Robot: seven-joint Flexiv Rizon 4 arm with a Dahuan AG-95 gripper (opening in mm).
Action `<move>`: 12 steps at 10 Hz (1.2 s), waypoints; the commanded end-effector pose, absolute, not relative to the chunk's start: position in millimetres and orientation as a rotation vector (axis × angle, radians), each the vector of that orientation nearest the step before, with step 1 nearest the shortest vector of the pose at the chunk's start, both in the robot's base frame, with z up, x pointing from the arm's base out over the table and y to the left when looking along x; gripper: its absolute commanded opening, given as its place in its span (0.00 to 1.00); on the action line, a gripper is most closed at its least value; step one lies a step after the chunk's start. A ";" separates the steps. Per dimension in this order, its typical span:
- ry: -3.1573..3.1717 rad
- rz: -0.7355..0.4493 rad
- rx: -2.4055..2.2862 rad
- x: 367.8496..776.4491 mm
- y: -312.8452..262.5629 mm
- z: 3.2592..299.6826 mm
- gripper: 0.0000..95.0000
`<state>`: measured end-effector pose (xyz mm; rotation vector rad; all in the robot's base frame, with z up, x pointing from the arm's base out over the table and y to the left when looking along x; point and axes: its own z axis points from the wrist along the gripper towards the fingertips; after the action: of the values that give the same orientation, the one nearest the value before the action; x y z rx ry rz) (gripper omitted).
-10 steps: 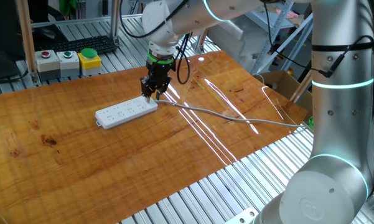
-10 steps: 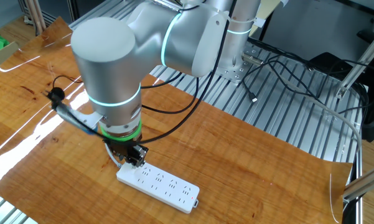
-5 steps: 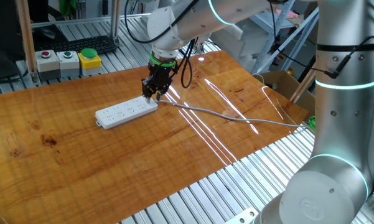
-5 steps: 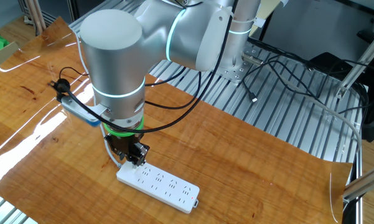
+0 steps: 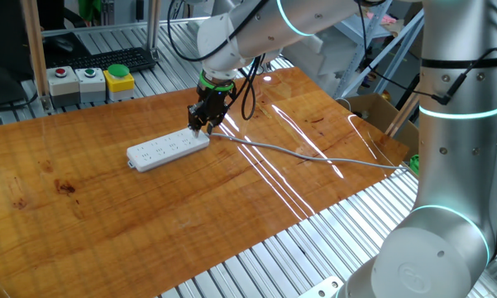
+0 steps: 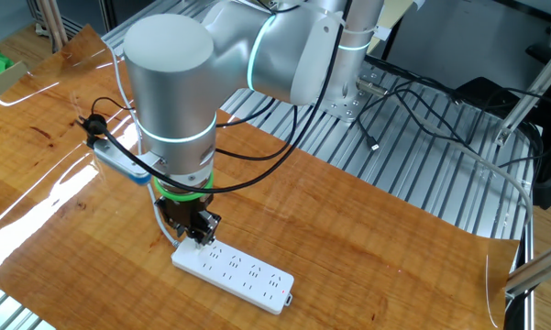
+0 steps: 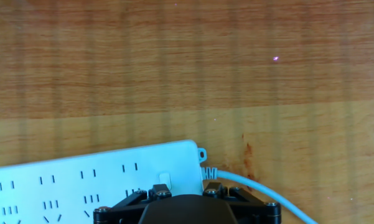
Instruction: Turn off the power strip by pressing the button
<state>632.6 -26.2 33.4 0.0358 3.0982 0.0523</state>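
Note:
The white power strip [image 5: 167, 147] lies on the wooden table, its grey cable [image 5: 306, 154] running off to the right. My gripper [image 5: 198, 126] points down over the strip's corded end, very close above it. The other fixed view shows the gripper [image 6: 194, 235] at the strip's [image 6: 236, 269] left end. In the hand view the strip [image 7: 81, 177] fills the lower left. Its small white button [image 7: 165, 180] sits just ahead of the gripper's black body [image 7: 185, 200], with the cable [image 7: 249, 186] to the right. The fingertips are hidden, so no gap or contact shows.
Red [image 5: 62, 74] and green [image 5: 118, 76] round buttons on grey and yellow boxes stand at the table's far left edge, with a black keyboard [image 5: 116, 58] behind them. The arm's base column [image 5: 455, 124] stands at the right. Metal slats surround the table.
The arm's upper links have turned a little. The gripper has stayed over the corded end of the strip, and the strip has not moved.

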 end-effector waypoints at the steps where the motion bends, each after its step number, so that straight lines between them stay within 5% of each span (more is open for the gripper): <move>1: 3.099 0.049 0.034 633.9 -26.9 34.2 0.40; 12: 3.096 0.064 0.047 640.6 -23.6 22.0 0.40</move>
<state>641.3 -24.5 24.8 0.0478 3.0963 0.0609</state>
